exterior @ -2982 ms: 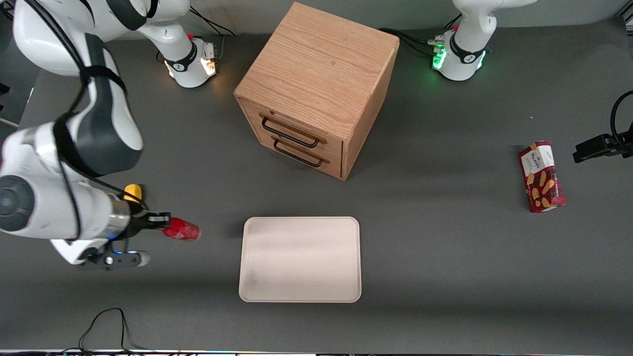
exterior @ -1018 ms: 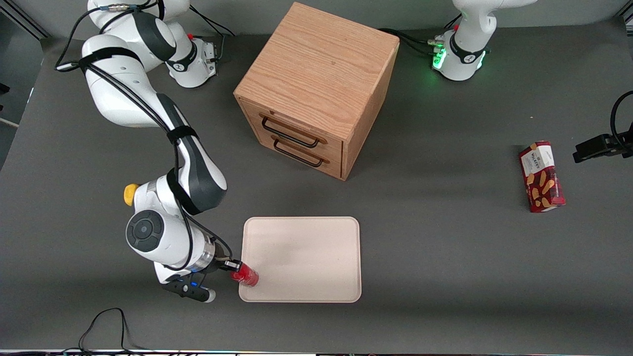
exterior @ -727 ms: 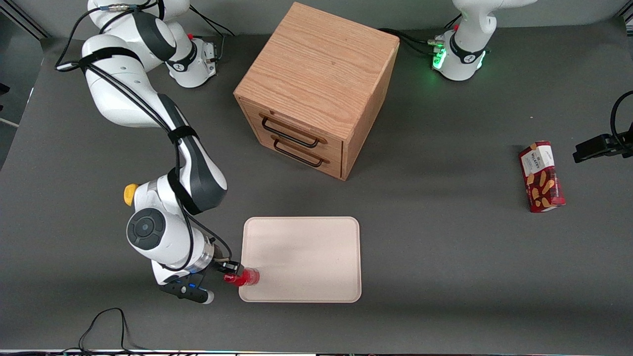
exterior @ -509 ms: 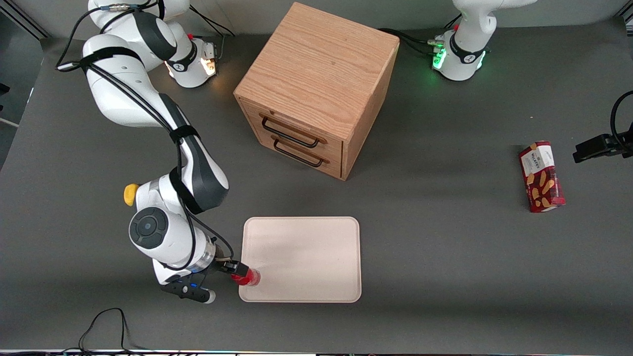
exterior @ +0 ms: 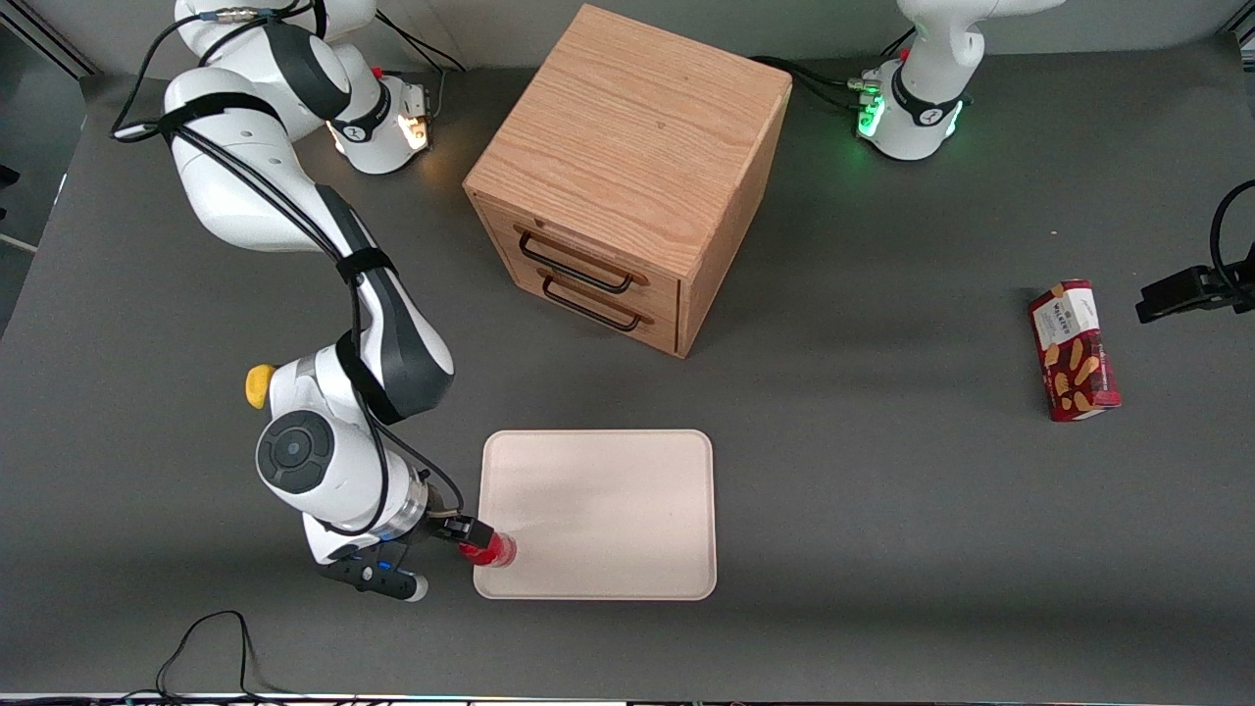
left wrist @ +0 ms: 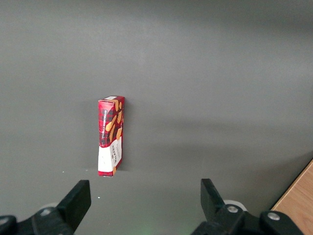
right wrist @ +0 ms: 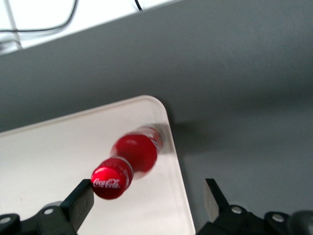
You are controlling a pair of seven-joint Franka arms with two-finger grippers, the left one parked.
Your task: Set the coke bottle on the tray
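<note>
so nearest the front camera you've got the tray (exterior: 608,510), cream-white, flat on the dark grey tabletop (exterior: 882,510). the coke bottle (exterior: 493,551) stands upright on the tray, right in the corner that's closest to the front camera and toward the working arm's end. in the wrist view the coke bottle (right wrist: 132,159) sits just inside the rim of the tray (right wrist: 58,161), red cap with white lettering facing up at the lens.

the pincer (exterior: 478,539) is up over that corner, and the wrist view shows its fingers (right wrist: 78,203) spread wide with the bottle below and between them, nothing touching it, so it's let go.

farther from the camera is a wooden cabinet (exterior: 627,167) with two drawers, both shut, dark handles on the front.

way off toward the parked arm's end of the tabletop lies a red biscuit box (exterior: 1074,350) flat on the surface, well apart from everything else. same biscuit box (left wrist: 111,135) shows in the left wrist view.
</note>
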